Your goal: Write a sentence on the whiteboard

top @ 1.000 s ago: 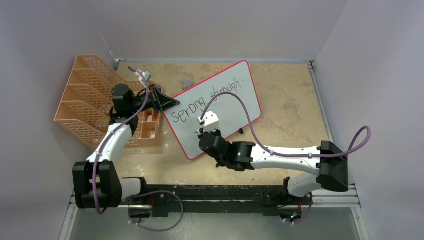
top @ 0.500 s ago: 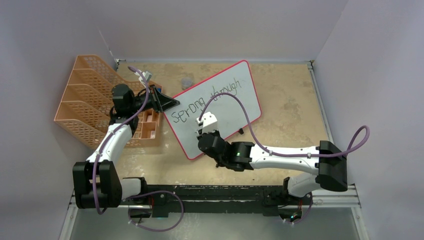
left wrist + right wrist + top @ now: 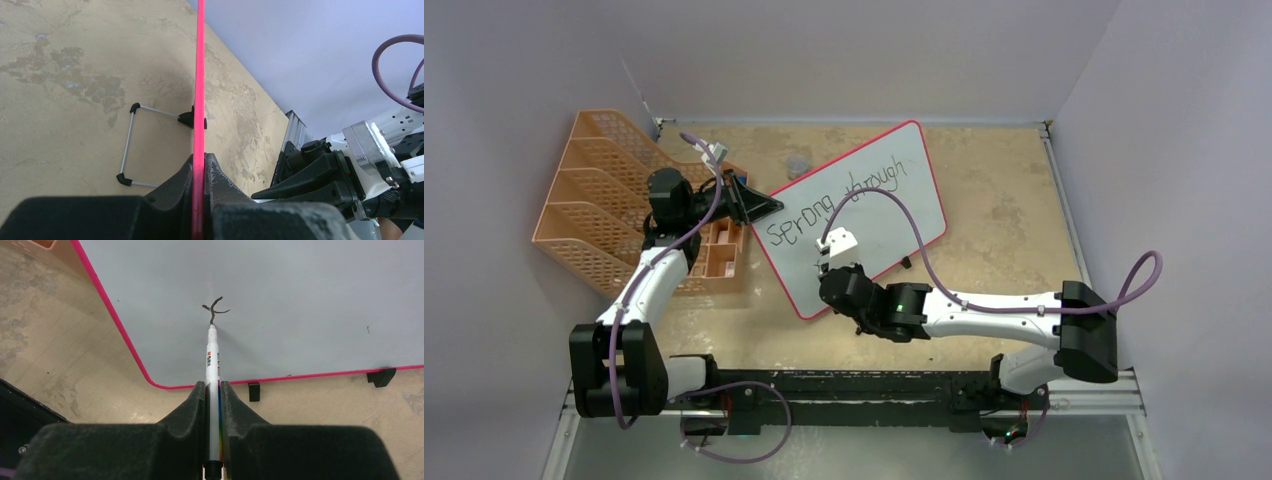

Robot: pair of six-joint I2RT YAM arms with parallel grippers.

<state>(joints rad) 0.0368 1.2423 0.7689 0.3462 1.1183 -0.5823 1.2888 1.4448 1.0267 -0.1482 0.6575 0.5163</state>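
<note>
Over the desk (image 3: 1004, 200), seen from above: the whiteboard (image 3: 894, 215) stands slanted between the two arms. The first line of the sentence (image 3: 839, 198), roughly "Sprong through", runs away from the left pincer (image 3: 769, 206), which is clenched on the board's red-pink frame at the corner nearest it, an orange mesh rack (image 3: 584, 205) just behind that arm. The right pincer (image 3: 829, 268) sits low against the board's face, below that first line and near the lower corner, closer to the unwritten area than the left. From the left wrist, the frame shows edge-on as a thin pink strip pinched between the jaws, with the board's wire stand (image 3: 131, 145) on the desk beyond them and the right arm off to this pincer's right. From the right wrist, the jaws are clamped on a white marker (image 3: 213, 357) whose long axis runs straight ahead out of the pincer, its tip touching the board at a small black stroke, apparently the opening letter of the second line. Blank board lies ahead and to this pincer's right, so the coming strokes likely call for travel rightward, parallel to the line above, tip on the surface, while the left arm steadies the frame.
</note>
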